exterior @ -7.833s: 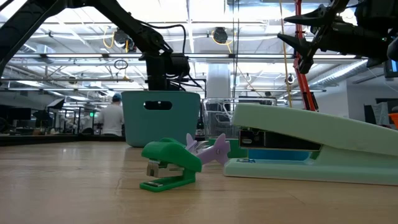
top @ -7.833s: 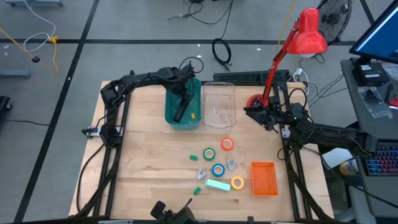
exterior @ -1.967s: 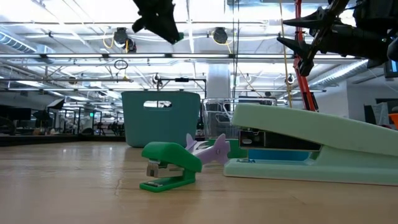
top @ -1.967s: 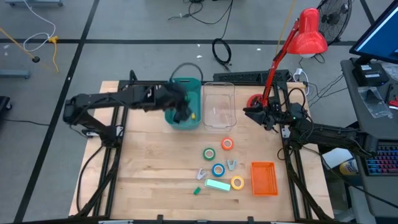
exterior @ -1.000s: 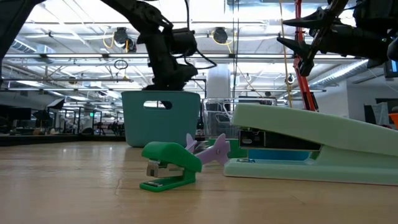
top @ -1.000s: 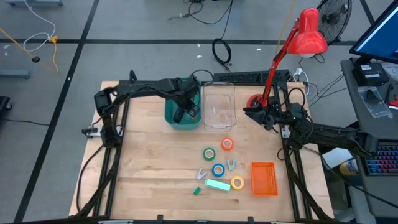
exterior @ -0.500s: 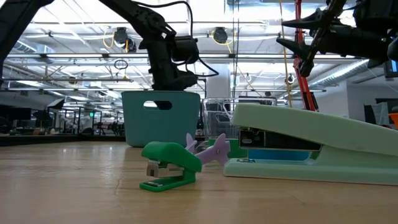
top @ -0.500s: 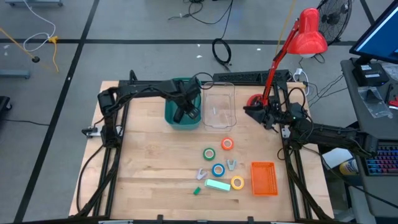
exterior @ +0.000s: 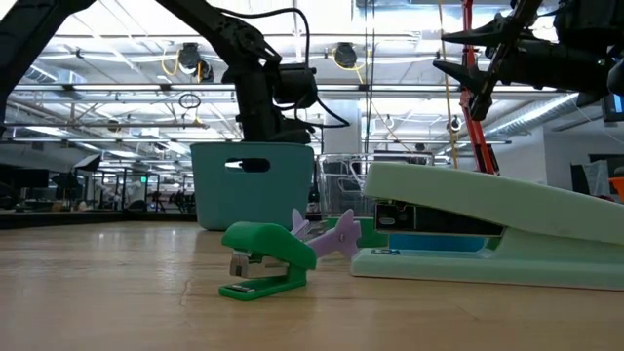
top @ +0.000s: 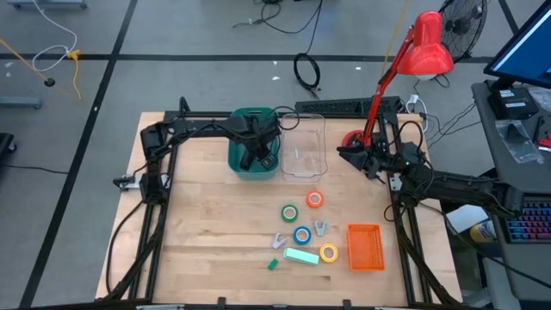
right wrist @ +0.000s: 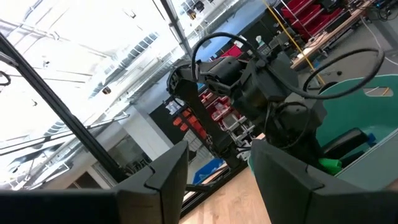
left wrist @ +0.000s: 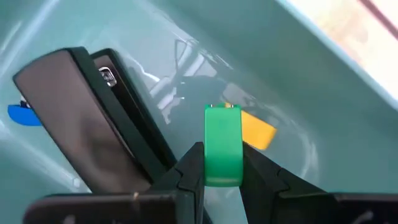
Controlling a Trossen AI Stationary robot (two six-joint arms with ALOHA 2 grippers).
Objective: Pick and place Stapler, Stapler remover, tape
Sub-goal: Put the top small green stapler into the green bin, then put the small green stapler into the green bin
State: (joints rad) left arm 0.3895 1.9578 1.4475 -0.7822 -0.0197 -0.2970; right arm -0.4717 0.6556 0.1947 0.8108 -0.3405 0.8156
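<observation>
My left gripper (left wrist: 222, 163) reaches down into the teal bin (top: 238, 153) at the table's far side, shut on a small green object (left wrist: 222, 143). The black stapler (left wrist: 93, 118) lies slanted in the bin beside it, along with a yellow piece (left wrist: 256, 130) and a blue piece (left wrist: 22, 115). Tape rolls lie flat on the table: orange (top: 315, 200), green (top: 289, 212), blue (top: 301, 234), yellow (top: 329, 253). One purple and one light blue stapler remover (top: 279, 241) (top: 320, 227) lie among them. My right gripper (right wrist: 217, 180) waits open, raised at the far right. My left gripper pinches the small green object by its two flat sides (left wrist: 214, 174) between the two fingers. The fingers come from above, pointing steeply down into the bin. The object sticks out beyond the fingertips, edge-on to the wrist view; whether its far end touches the bin floor I cannot tell.
A clear plastic container (top: 303, 146) stands right of the teal bin. A mint stapler (top: 301, 255), a small green stapler (top: 274, 264) and an orange basket (top: 365, 247) sit near the front. A red lamp (top: 426, 47) rises at the far right corner.
My left gripper has shifted across inside the teal bin with the green object still between its fingers, and its wrist has rolled a little. The right arm has kept still.
</observation>
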